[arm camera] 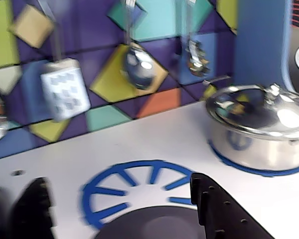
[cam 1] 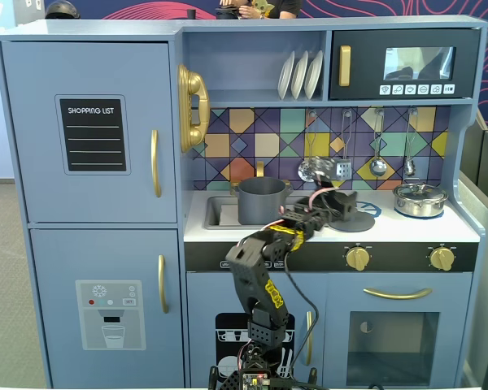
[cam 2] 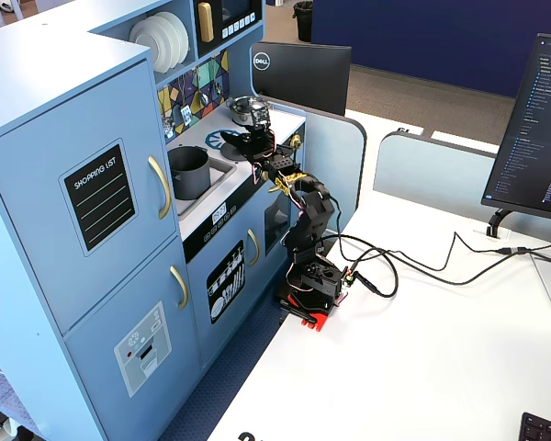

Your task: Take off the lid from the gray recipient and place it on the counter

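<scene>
in a fixed view the gray pot stands open in the sink recess at the left of the white counter. right of it, the dark lid lies flat on the blue burner print. the fingers are spread, one either side of the lid's edge. the shiny silver pot stands furthest right.

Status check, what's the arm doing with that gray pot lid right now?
Gripper open, fingers either side of the lid. Lid is on the counter over the burner print, off the gray pot. Silver pot well clear.
</scene>
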Controlling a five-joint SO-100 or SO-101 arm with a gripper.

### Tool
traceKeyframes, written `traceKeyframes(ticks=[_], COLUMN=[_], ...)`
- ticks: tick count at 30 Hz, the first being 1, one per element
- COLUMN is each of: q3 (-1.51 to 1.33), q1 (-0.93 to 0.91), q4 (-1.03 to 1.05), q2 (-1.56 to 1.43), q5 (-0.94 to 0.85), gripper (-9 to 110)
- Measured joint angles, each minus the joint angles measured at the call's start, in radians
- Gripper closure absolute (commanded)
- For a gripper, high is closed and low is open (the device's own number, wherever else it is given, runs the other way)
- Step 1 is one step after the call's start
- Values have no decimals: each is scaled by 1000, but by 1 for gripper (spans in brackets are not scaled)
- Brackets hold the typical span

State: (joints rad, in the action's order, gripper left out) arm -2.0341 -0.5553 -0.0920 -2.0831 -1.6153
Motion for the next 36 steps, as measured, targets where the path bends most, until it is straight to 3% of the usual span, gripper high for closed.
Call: traceKeyframes(ticks=[4,9,12,17,26,36], q3=[-12,-127,-244,-512,-953,-971], q1=[67,229,318,443,623,644], q4=[331,871,1089,1160,1000,1396], q2=[-267,-641,-805,-894,-950,-1031], q5=[38,55,20,-8,41,104], gripper=[100,102,102,102,102,101])
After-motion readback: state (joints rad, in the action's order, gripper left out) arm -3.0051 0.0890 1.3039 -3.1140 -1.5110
